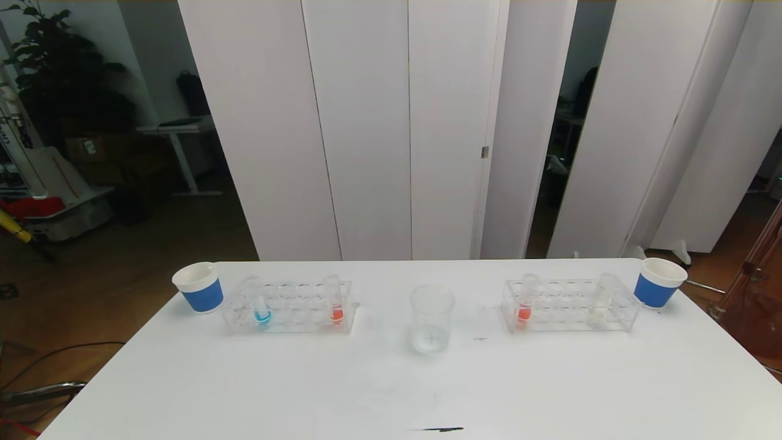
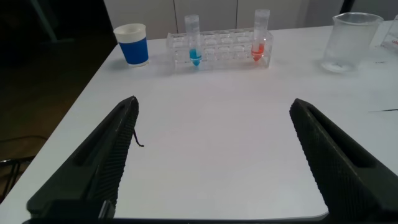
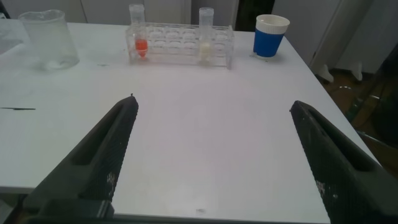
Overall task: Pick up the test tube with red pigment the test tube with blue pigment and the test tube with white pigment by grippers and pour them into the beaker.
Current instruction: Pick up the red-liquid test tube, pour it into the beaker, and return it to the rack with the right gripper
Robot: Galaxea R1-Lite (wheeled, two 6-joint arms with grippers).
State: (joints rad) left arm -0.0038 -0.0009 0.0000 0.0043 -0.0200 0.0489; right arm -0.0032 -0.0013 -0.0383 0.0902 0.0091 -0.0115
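Four small clear glass test tubes stand upright in two clear plastic racks: blue-pigment tube (image 1: 262, 307) at ten o'clock of the clear cylindrical beaker (image 1: 431, 318), white-pigment tube (image 1: 602, 302) at two o'clock; they look light, slick and fragile, best pinched near the rim. Left gripper (image 2: 211, 155) and right gripper (image 3: 214, 155) hover low at the table's six o'clock edge, jaws spread wide, holding nothing.

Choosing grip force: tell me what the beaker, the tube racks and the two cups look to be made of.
Beaker: clear, slightly frosted glass or plastic, faint printed scale; cannot tell which.
Tube racks: clear rigid plastic, likely acrylic, with sharp glossy edges.
Cups: likely paper, matte white with blue band and rolled rim.
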